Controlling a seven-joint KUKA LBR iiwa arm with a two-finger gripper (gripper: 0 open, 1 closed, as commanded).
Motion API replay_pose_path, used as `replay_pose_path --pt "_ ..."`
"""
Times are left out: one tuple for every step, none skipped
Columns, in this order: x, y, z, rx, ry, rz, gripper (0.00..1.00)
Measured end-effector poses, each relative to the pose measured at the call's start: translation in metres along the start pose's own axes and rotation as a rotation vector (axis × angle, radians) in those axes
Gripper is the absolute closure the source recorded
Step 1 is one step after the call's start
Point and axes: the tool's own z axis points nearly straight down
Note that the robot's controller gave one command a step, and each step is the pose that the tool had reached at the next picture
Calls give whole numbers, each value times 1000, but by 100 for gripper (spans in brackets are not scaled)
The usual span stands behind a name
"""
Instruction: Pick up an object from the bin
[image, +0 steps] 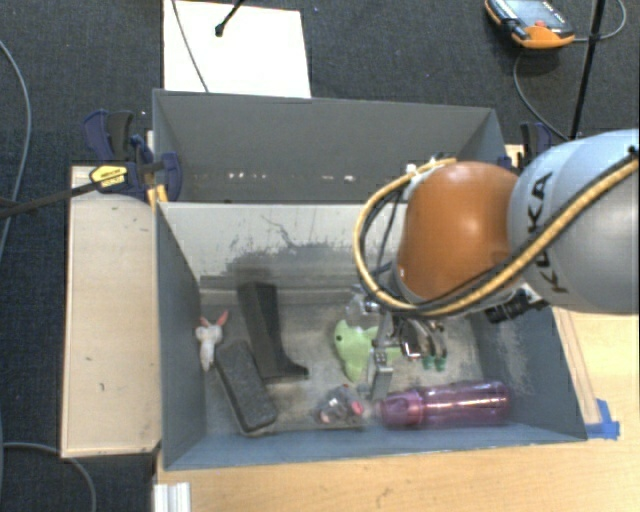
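Nearest thing: a pale green, soft-looking lump lies on the bin floor right of centre, touching or just beside the gripper on its left.
Gripper: low in the bin, its tip down near the floor between the green lump and a purple bottle.
Grip state: I cannot tell whether it is open or shut, and nothing can be seen held in it (the orange wrist cover hides most of the tool).
Close neighbours: the purple bottle lies on its side just right of the tip, a small clear trinket is just left of it, and a small dark green bit sits beside the wrist.
Farther off: a black angled piece, a dark grey block and a little white toy lie well apart to the left.
Risk, wrong catch: the three things crowd the tip, so closing may pinch the trinket or nudge the bottle.
Risk, slip: the lump looks squashy and sits off to one side, so it may squeeze out.
Risk, roll: the bottle could turn away if bumped.
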Motion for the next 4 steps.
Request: replay_pose_path --pt "-2 0 -4 -1 -8 2 0" --pt "-20 -49 44 -2 -12 -46 0" --pt "-40 -61 94 5 -12 -9 0" --pt "-46 -28 118 -3 -6 -27 0"
